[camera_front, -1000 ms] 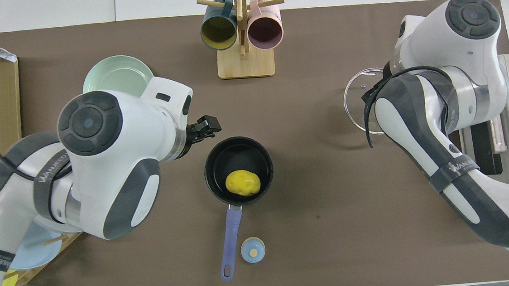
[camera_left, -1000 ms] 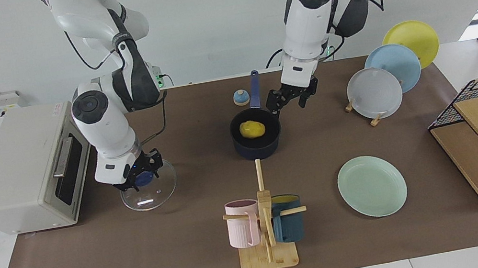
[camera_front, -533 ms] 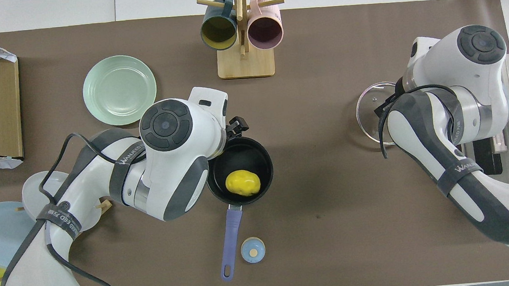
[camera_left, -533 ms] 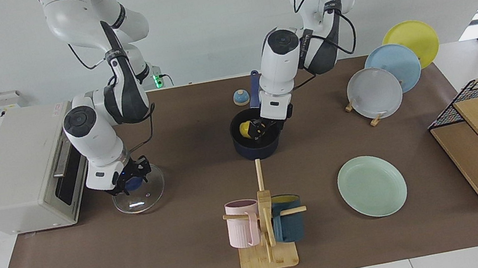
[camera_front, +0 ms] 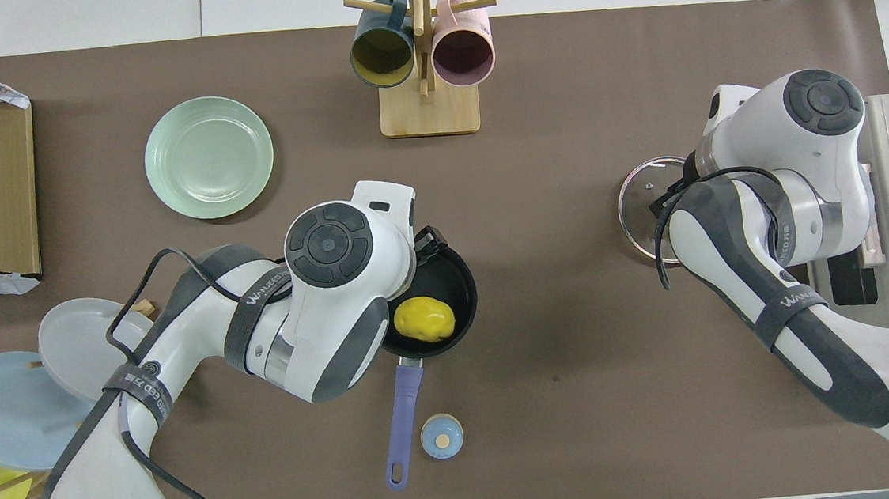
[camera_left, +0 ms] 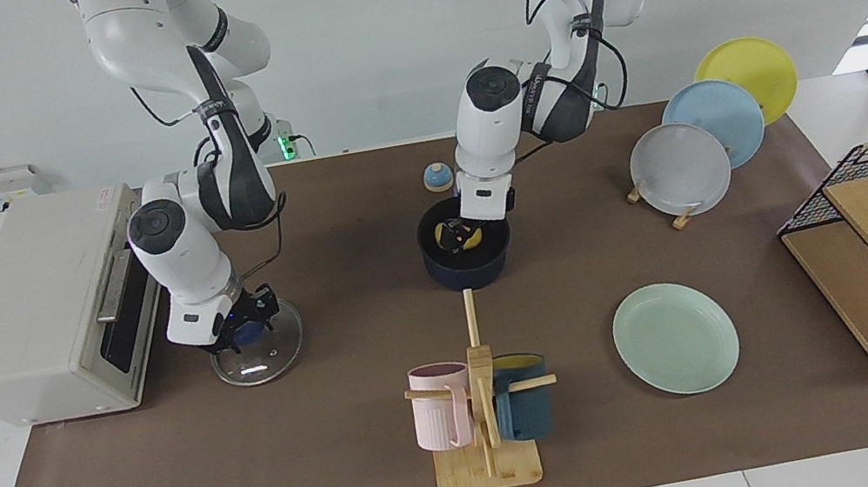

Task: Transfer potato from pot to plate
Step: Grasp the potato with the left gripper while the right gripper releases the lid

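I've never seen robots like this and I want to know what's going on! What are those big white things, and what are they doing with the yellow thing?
Those are two robot arms, each ending in a two-finger pincer. One picture looks at them from across the table; the other looks down from above them.

The yellow thing is a potato, lying in a dark blue pot. The left pincer is coming down over the pot with its fingers open above the potato, which has not been lifted. The potato is meant to go onto the green plate, farther from the robots.

The right pincer is closed on the knob of a glass lid, beside a toaster oven.

There is also a stand with two mugs.
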